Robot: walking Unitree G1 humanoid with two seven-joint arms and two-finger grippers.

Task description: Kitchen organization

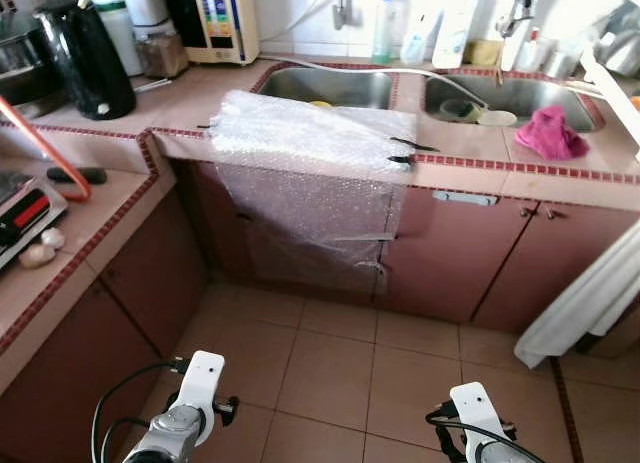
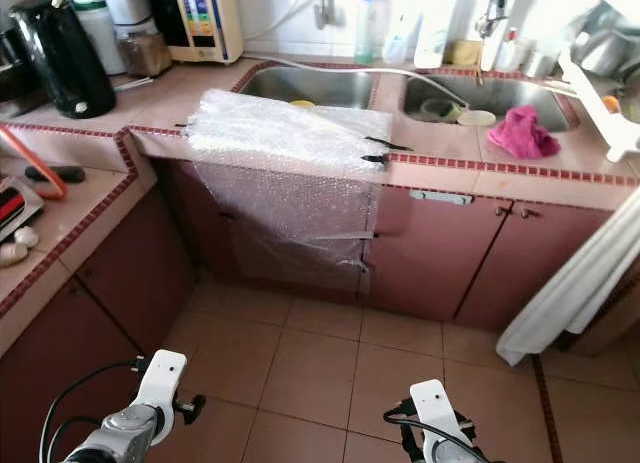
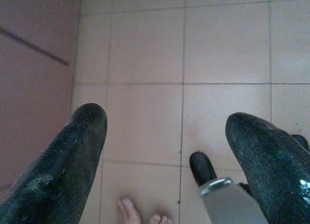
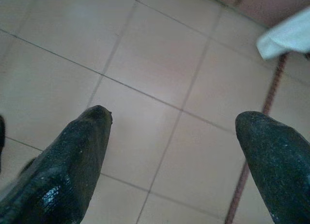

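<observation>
A pink tiled counter [image 1: 470, 168] runs along the back, with two steel sinks [image 1: 325, 86] set into it. A sheet of bubble wrap [image 1: 310, 148] is taped over the counter edge and hangs down the cabinet front. A pink cloth [image 1: 548, 133] lies by the right sink, near a white bowl [image 1: 497, 117]. Both arms hang low over the floor, the left arm [image 1: 195, 388] and the right arm [image 1: 478, 413]. My left gripper [image 3: 167, 120] and right gripper [image 4: 174, 116] are open above the floor tiles, holding nothing.
A black kettle [image 1: 85, 58], jars and a white appliance [image 1: 215, 21] stand at the back left. Bottles [image 1: 385, 23] line the wall behind the sinks. A side counter [image 1: 70, 233] runs along the left. A white towel [image 1: 590, 293] hangs at the right. A person's toes [image 3: 140, 214] are on the floor.
</observation>
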